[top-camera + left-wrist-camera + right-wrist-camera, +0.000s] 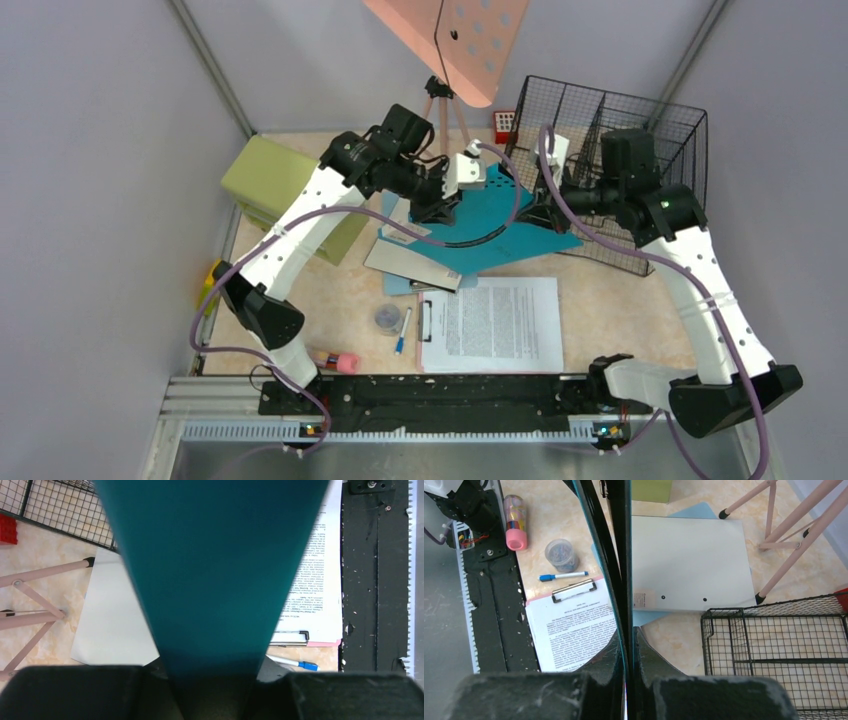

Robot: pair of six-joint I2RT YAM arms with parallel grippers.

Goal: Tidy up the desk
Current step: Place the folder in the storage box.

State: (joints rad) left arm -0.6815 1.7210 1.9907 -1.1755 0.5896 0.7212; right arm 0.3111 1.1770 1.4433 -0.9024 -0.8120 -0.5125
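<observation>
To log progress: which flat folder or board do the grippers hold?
The teal folder, gripped by left gripper and right gripper; the white folder and clipboard lie on the desk.

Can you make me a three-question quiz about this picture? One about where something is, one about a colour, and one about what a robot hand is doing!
1. Where is the pen?
A) on the printed paper
B) in a gripper
C) on the desk, just left of the clipboard

2. What colour is the folder held between the two arms?
A) red
B) teal
C) yellow

3. What is the right gripper doing?
A) shut on the folder's edge
B) wide open
C) holding a cup

Answers:
1 C: the top view shows it lying on the desk beside the clipboard's clip.
2 B: teal fills the middle of the left wrist view.
3 A: the right wrist view shows both fingers pressed against the thin edge.
</observation>
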